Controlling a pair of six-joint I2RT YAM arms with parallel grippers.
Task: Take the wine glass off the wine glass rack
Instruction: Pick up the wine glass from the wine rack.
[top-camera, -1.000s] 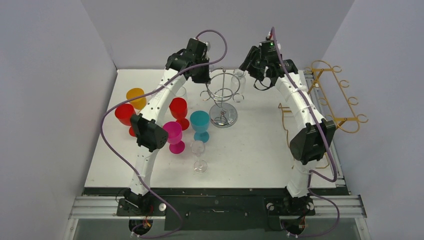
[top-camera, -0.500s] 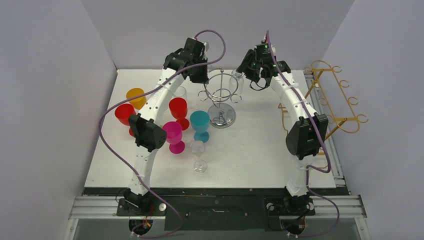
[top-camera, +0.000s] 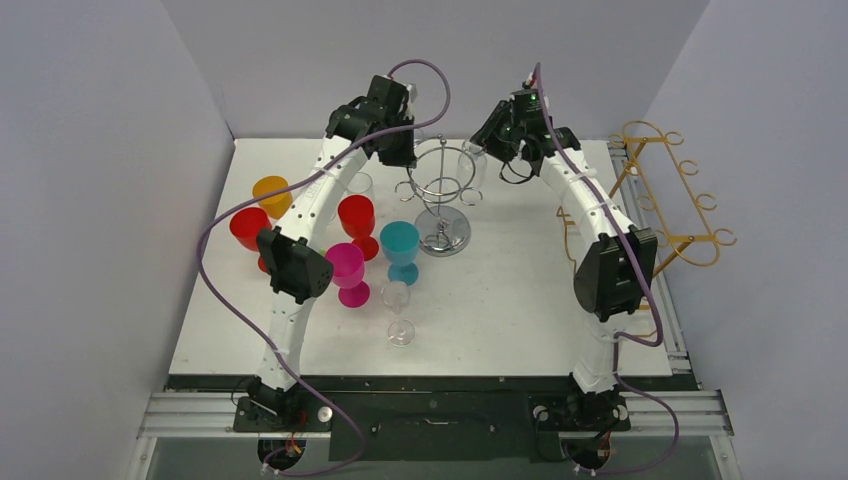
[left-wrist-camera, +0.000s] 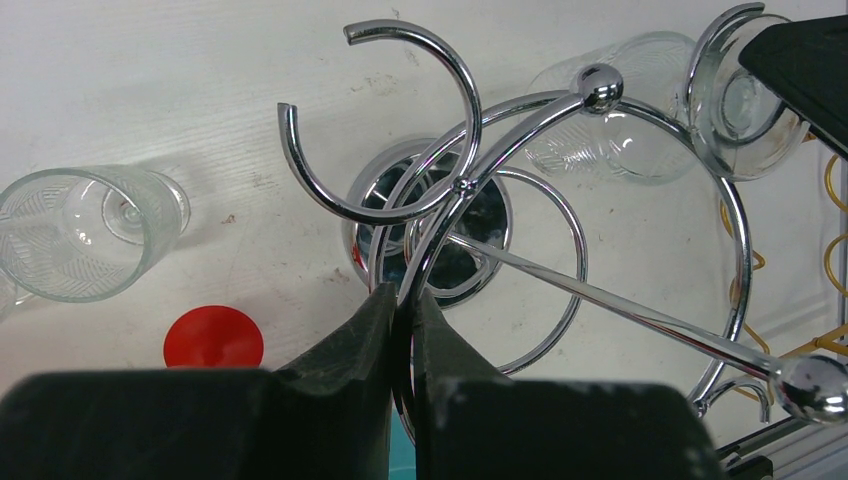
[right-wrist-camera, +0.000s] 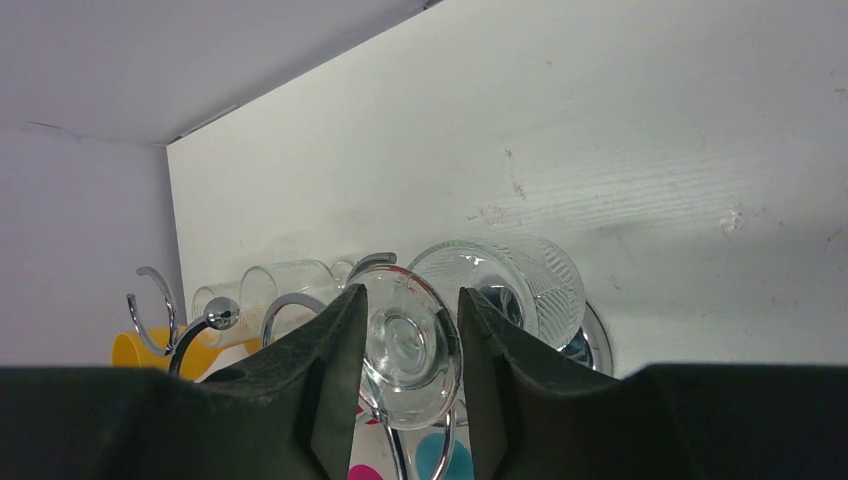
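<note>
top external: arched arms at rack (top-camera: 445, 236)

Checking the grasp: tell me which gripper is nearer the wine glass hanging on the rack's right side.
Right. The right gripper straddles the foot of the wine glass; the left gripper is across the rack, shut on its wire.

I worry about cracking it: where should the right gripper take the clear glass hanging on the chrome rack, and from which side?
Likely its flat round foot, uppermost because the hanging glass is inverted. Bring the right gripper from the rack's outer right side, fingers flanking the disc's rim; the ribbed bowl is wider.
</note>
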